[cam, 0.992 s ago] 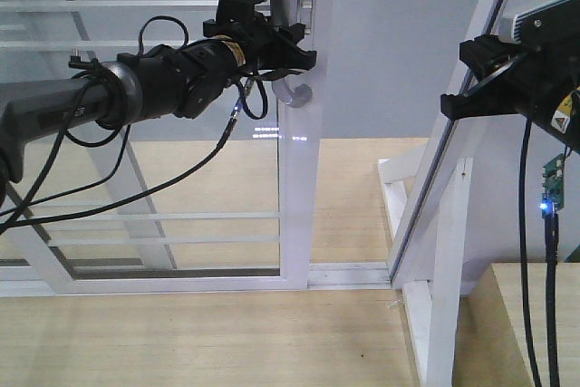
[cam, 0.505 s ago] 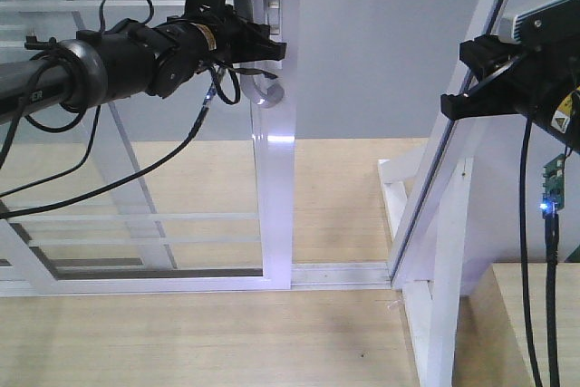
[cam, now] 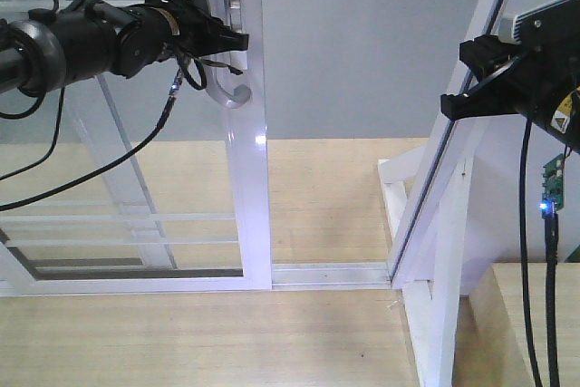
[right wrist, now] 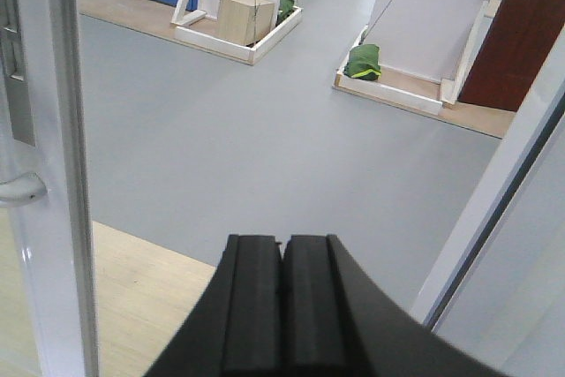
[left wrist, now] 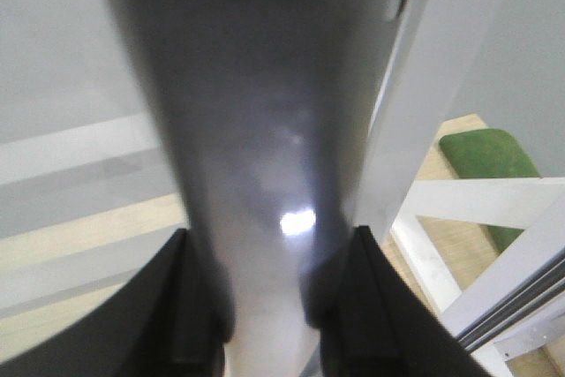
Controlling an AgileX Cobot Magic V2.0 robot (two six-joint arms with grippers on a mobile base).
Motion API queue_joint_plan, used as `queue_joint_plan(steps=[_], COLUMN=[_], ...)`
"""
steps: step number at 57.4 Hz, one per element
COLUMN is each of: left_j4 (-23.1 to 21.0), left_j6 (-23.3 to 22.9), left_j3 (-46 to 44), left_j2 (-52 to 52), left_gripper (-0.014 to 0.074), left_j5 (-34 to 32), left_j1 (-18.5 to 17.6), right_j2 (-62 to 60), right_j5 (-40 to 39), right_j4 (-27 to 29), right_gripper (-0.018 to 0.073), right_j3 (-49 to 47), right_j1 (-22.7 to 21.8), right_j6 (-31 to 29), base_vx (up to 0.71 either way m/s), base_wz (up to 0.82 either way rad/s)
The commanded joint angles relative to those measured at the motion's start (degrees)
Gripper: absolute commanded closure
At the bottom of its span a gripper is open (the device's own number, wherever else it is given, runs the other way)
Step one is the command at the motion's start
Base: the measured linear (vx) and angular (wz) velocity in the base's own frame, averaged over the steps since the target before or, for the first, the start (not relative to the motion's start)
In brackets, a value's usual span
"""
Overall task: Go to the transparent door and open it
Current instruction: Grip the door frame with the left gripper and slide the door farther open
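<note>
Door (cam: 254, 206): stands on floor track (cam: 326, 274), partly open. Left gripper (cam: 237, 43): jaws grasping handle (cam: 231, 97); best pulled level, along track. Right gripper (right wrist: 282, 249): jaws clenched, empty.

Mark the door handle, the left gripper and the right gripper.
door handle (cam: 234, 100), front view, bottom of its hook.
left gripper (left wrist: 269, 245), left wrist view, between its fingertips.
right gripper (right wrist: 282, 253), right wrist view, seam between fingertips.
</note>
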Motion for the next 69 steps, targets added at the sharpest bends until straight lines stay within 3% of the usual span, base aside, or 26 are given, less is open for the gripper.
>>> queue_joint_plan(steps=[1,38,69], left_j4=[0.04,4.16,6.14], left_j6=[-0.22,-0.22,-0.22], left_j3=[-2.39,-2.34,-2.34], left_j2=[-5.81,-10.09,-15.91], left_gripper=[0.0599,0.0599,0.0599], left_j5=[-7.87,-2.07,2.01], left_j1=[2.19,8.04,16.30], right_j2=[-1.42,-1.42,-1.28], right_j5=[-3.97,-4.10,-4.15], right_j4=[0.63,0.63,0.63], right_gripper=[0.0565,0.0565,0.0565], right_j3=[-1.62,-1.62,-1.62], right_j1=[-0.41,-0.41,-0.41], right_j6=[-0.67,-0.67,-0.53], base_vx=[0.00,0.00,0.00], base_wz=[0.00,0.00,0.00])
